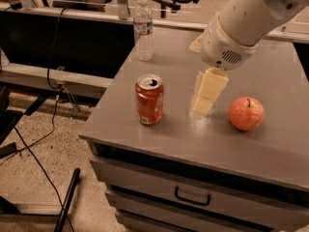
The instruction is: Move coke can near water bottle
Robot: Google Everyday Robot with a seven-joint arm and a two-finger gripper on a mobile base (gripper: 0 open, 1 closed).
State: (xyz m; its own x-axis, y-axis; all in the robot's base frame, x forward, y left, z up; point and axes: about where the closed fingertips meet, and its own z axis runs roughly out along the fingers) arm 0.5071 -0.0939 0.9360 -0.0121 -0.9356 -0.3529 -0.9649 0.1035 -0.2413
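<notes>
Orange-red coke can (149, 99) sits centre-left on bench (270, 144); water bottle (143, 28) upper left. Gripper (203, 105) hovers mid-frame, right of can, empty; can't tell its opening. Approach can mid-height, square-on, keep it upright, clear of apple (246, 113).

1. The can (149, 99) stands upright near the front left of the table (270, 76).
2. The bottle (143, 29) stands upright at the far left edge, well apart from the can.
3. The gripper (203, 104) hangs low over the table, between the can and the apple (246, 113), touching neither.
4. The arm (244, 21) reaches in from the upper right.
5. A drawer (192, 197) sits below the tabletop.
</notes>
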